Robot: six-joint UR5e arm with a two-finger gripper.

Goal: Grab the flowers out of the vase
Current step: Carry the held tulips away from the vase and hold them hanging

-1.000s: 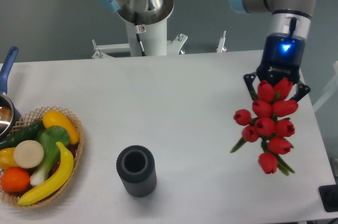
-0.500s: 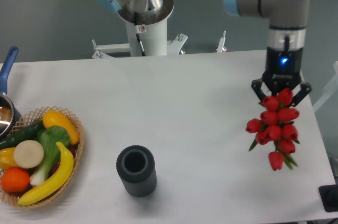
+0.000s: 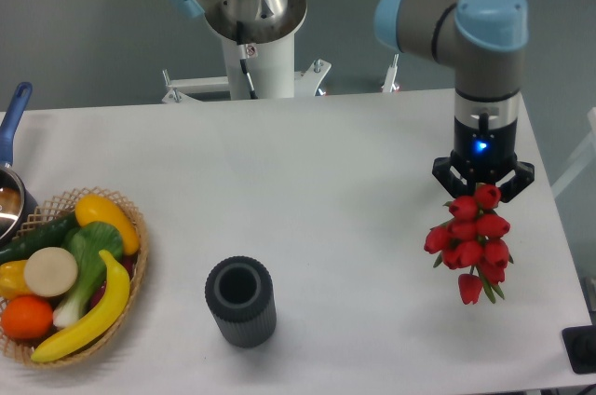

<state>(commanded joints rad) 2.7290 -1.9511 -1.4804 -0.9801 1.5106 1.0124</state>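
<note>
The flowers hang as a tight red bunch over the right side of the desk, heads pointing down and slightly toward the camera, with a few green stems and leaves poking out at the lower edge. Their upper end sits between the jaws of the gripper, which are clamped on the bunch; the exact contact is hard to make out because the topmost tulip heads cover the fingertips. Whether the lowest head touches the desk cannot be told from this angle. The arm comes down from above, its wrist upright, with a blue light glowing on the gripper body just above the flowers. The vase stands upright well apart from them, toward the front and left of centre, its round mouth open and nothing in it. Farther left, at the desk's edge, a wicker basket holds a banana, a yellow pepper, an orange, a green-leafed vegetable and other produce. Just behind the basket, a pot with a blue handle shows partly at the picture's left border.
</note>
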